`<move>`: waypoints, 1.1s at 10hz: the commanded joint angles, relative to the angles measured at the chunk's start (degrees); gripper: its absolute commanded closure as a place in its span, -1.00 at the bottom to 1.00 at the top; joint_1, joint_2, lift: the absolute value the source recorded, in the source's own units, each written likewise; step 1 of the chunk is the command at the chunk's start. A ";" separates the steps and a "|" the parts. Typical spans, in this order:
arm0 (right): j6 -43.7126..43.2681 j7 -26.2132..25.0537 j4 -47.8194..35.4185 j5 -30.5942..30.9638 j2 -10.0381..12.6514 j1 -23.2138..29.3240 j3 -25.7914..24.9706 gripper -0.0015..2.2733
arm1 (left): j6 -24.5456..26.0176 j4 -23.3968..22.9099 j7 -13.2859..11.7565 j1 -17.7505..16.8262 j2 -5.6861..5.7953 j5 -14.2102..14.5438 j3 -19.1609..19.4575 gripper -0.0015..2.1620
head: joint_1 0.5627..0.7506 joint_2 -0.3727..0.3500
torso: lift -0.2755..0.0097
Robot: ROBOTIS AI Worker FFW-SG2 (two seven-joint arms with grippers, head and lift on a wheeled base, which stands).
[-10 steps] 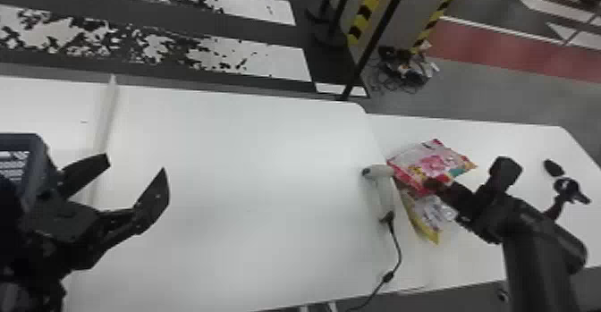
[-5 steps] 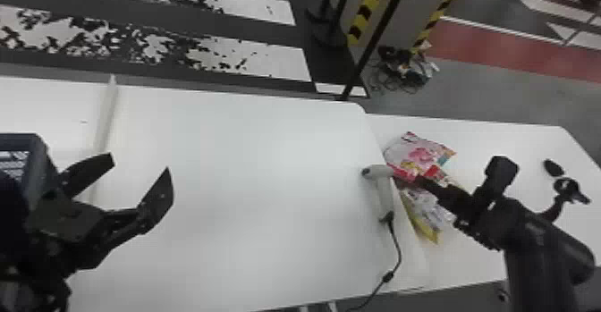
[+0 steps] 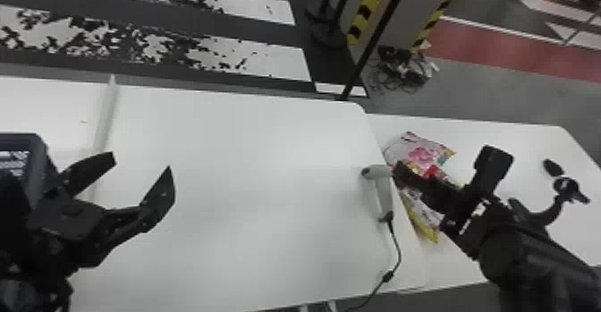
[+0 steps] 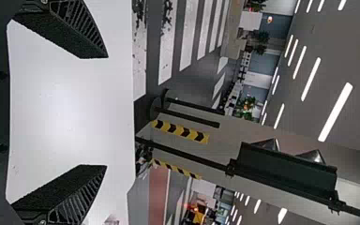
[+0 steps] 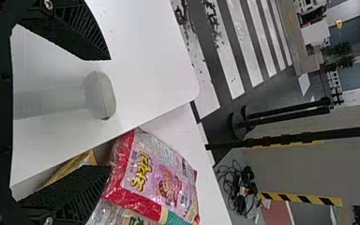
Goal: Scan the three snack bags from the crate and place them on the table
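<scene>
On the white rectangular tabletop [image 3: 250, 208], the light grey plastic handheld scanner [image 3: 383, 190] has its head turned crosswise, with the narrow end facing robot-left, while its long handle runs back toward the robot and ends in a thin black cable [image 3: 398, 253]. Just right of the scanner and slightly beyond it, a pink-and-red glossy plastic snack bag [image 3: 418, 152] lies on a second white tabletop [image 3: 514, 139]; its long axis runs mainly left to right, slanting a little nearer the robot at the right end. A silvery, printed plastic bag [image 3: 420, 206] lies partly under it, nearer the robot and right of the scanner's handle, beside yellow plastic packaging [image 3: 425, 230] whose long edge points back toward the robot and slightly right. Whether the yellow packaging is a separate bag is hard to tell. The black two-fingered right hand [image 3: 399, 171] is right beside the scanner's head; in the right wrist view its fingers are spread wide, grasping nothing, with the scanner seen in the gap between them. Well left of the scanner, the black two-fingered left hand [image 3: 141, 170] is also released, fingers wide apart, near the dark blue plastic crate [image 3: 42, 154].
</scene>
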 commanded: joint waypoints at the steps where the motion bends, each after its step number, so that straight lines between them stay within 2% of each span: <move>1: -3.19 0.00 -5.95 0.00 1.90 3.60 2.28 -0.95 | 0.05 -0.15 0.00 0.04 0.08 0.00 -0.01 -0.97 | 0.41 -0.94 | 0.50; 4: -8.64 0.08 -14.74 -0.09 5.32 10.28 7.02 -0.95 | 0.05 -0.94 0.09 0.48 0.17 0.00 -0.10 -0.97 | 0.41 -0.94 | 0.50; 7: -14.44 0.79 -18.34 -0.52 9.46 15.46 11.42 -0.94 | 0.41 -1.73 0.79 1.62 -0.01 -0.09 -0.18 -0.97 | 0.41 -0.94 | 0.50; 9: -22.52 1.31 -18.43 -0.35 10.69 19.07 14.93 -0.93 | 0.41 -2.52 1.58 2.85 -0.01 -0.26 -0.27 -0.97 | 0.41 -0.84 | 0.50; 11: -30.79 1.40 -17.99 2.90 10.69 22.32 19.15 -0.93 | 0.23 -4.01 3.51 4.87 0.08 -0.70 -0.27 -0.97 | 0.41 -0.76 | 0.50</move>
